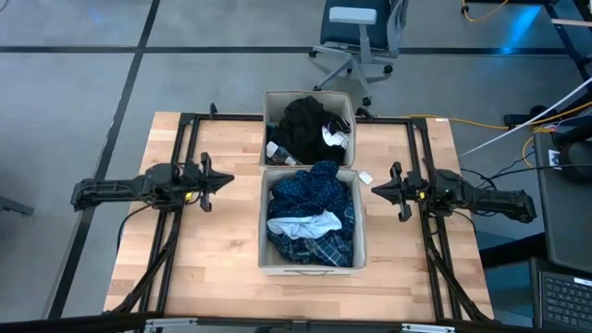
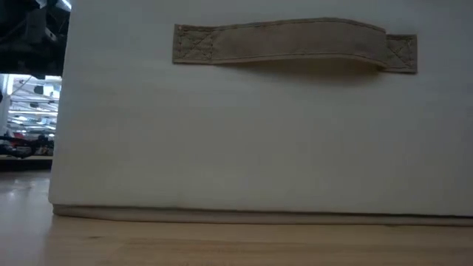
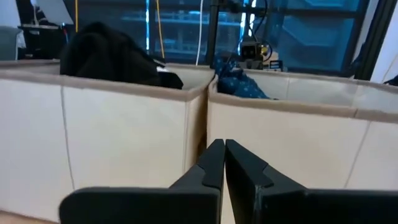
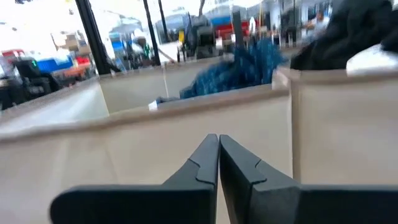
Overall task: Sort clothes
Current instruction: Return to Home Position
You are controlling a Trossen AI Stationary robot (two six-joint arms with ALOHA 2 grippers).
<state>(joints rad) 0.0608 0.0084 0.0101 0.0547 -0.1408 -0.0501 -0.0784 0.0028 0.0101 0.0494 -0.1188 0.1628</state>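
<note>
Two beige fabric bins stand in the table's middle. The far bin (image 1: 270, 104) holds a black garment (image 1: 308, 127) with a bit of white cloth and small socks. The near bin (image 1: 264, 227) holds a navy dotted garment (image 1: 314, 188), a white top (image 1: 303, 225) and a blue-white plaid shirt (image 1: 319, 250). My left gripper (image 1: 230, 179) is shut and empty, left of the bins. My right gripper (image 1: 374, 190) is shut and empty, right of them. Both point at the bins, a little apart from their walls.
A small white tag (image 1: 365, 176) lies on the table right of the near bin. The low view is filled by the near bin's front wall and its handle (image 2: 292, 44). An office chair (image 1: 356, 37) stands beyond the far edge. Bare wood lies left and right of the bins.
</note>
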